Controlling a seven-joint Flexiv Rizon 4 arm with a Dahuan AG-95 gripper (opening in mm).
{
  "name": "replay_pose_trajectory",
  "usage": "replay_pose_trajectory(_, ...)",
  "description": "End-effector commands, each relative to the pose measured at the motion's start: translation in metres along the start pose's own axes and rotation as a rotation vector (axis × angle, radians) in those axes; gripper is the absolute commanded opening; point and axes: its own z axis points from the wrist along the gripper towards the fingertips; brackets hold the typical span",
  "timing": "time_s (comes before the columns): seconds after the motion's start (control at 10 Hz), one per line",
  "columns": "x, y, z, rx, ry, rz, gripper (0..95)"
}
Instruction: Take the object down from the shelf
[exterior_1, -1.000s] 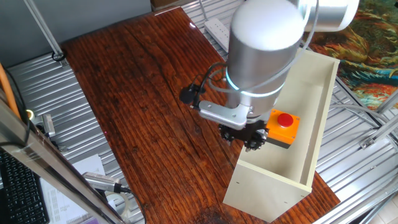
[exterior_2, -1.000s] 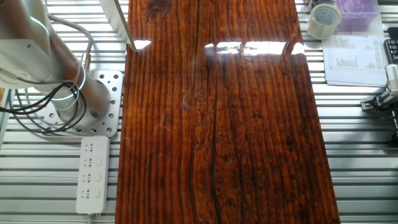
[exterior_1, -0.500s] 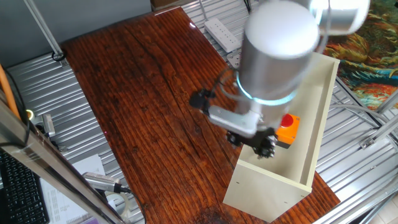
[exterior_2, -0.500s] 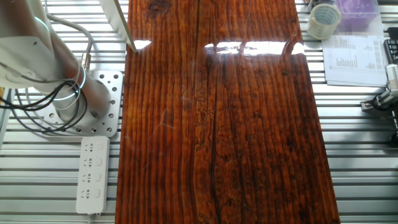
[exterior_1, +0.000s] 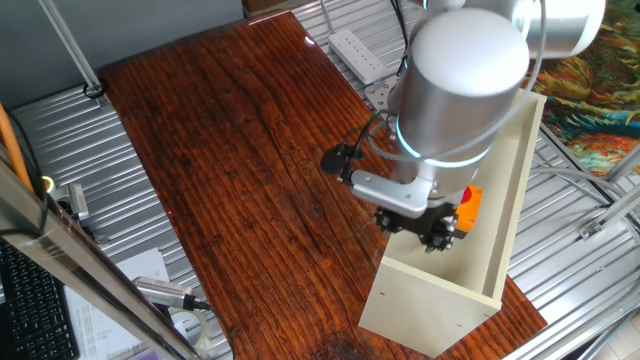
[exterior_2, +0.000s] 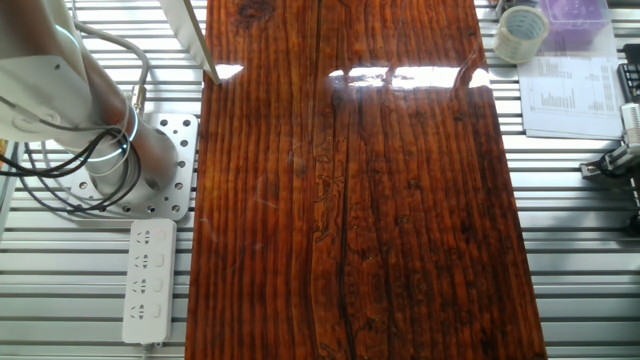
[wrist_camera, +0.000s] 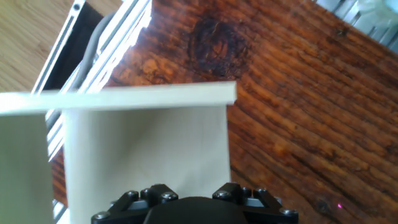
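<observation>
1 orange box (exterior_1: 470, 208) sits inside 1 cream shelf (exterior_1: 497, 262), against the shelf's inner floor near its middle. Only a narrow orange strip of the box shows in one fixed view, since the wide silver wrist of the arm (exterior_1: 455, 95) covers the rest, all but a bit of the red button. 1 pincer (exterior_1: 432, 232) hangs dark below that wrist, just at the box's near side, over the shelf's open face. Whether its fingers are apart, together or clamped on the box, I cannot tell, as the wrist and mount hide them. The shelf lies long on the desk (exterior_1: 230, 170), its far end cut by the arm.

From the hand view, only the black bolted base of the pincer shows along the bottom edge, with no fingertips visible. Pale shelf panels (wrist_camera: 146, 146) fill the middle, 1 thin top edge crossing above them, and the box is not seen.

The other fixed view shows bare wood grain, 1 arm base (exterior_2: 120, 165) at the left, 1 white power strip (exterior_2: 147, 280), and 1 tape roll (exterior_2: 521, 32) beside papers, cut off at the frame edge.
</observation>
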Motion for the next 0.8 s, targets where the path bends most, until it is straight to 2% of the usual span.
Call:
replay_pose_trajectory(0.1,-0.0023,0.0019,-0.0003,-0.001,-0.003,-0.001,76.0)
replay_pose_trajectory(0.8,-0.0024,0.0067,-0.0016,-0.006,0.002,-0.001,76.0)
